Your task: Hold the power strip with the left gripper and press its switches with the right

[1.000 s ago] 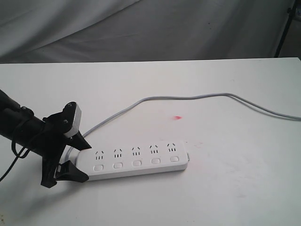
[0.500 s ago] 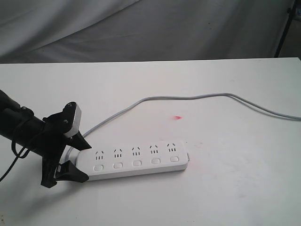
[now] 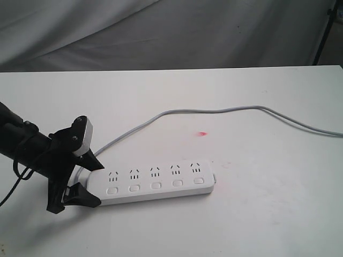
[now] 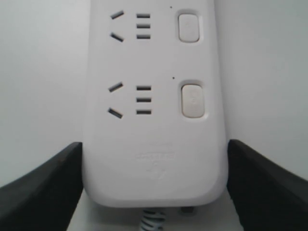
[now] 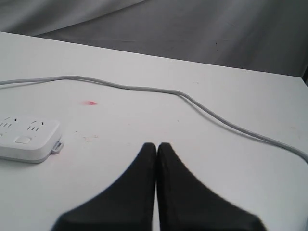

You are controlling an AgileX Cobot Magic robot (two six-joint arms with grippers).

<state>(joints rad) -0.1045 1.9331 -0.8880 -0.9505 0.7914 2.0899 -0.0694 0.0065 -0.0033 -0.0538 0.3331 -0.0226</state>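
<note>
The power strip lies flat on the white counter, in the near middle part of it as the exterior view shows, with its outlets facing up and its long body running left to right, a little tilted. Its five switches stand in one row along the near edge, one under each outlet. The left tool is at the left end of the strip, the end where the thin grey cord comes out. It is opened just as wide as the strip, and its two black fingers sit one on each long side of that end; in the left wrist view they seem to press against both edges, so the tool has hold of the strip. The cord goes away from that end in a long curve over the counter to the right edge of the exterior view. The right tool shows only in its own wrist view: its two fingers are pressed together with nothing between them, and it is well apart from the far end of the strip. A small red mark lies on the counter between the cord and the strip.
</note>
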